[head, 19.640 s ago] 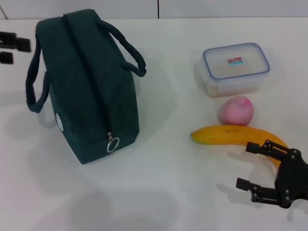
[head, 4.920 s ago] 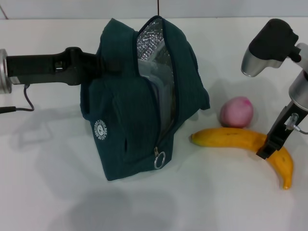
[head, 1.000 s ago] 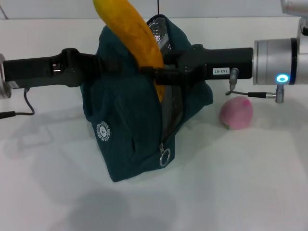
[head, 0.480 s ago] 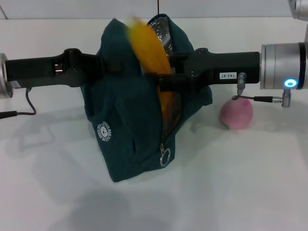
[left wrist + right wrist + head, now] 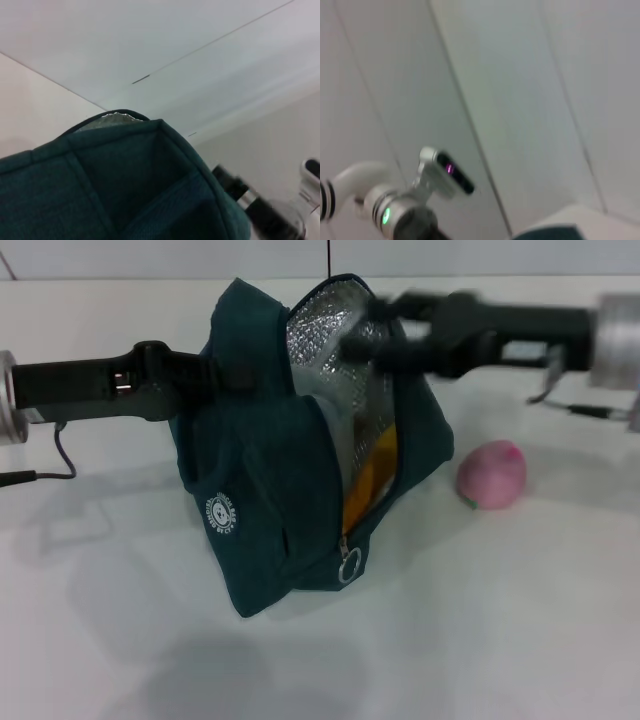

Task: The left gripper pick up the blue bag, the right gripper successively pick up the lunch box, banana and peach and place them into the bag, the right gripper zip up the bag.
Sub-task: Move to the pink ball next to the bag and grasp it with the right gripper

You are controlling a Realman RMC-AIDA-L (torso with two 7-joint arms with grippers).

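Bag [image 5: 280,490]: we see it upright, unzipped.
Banana [image 5: 372,480]: mostly hidden inside the bag.
Peach [image 5: 491,474]: beside the bag.
Left gripper [image 5: 215,375]: grasps the bag.
Right gripper [image 5: 375,335]: blurred; open and empty.

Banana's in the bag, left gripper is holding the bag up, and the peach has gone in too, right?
Not quite: the peach is not in the bag; the head view shows it on the table beside the bag. The banana shows yellow inside the opening, and the left gripper holds the bag up.
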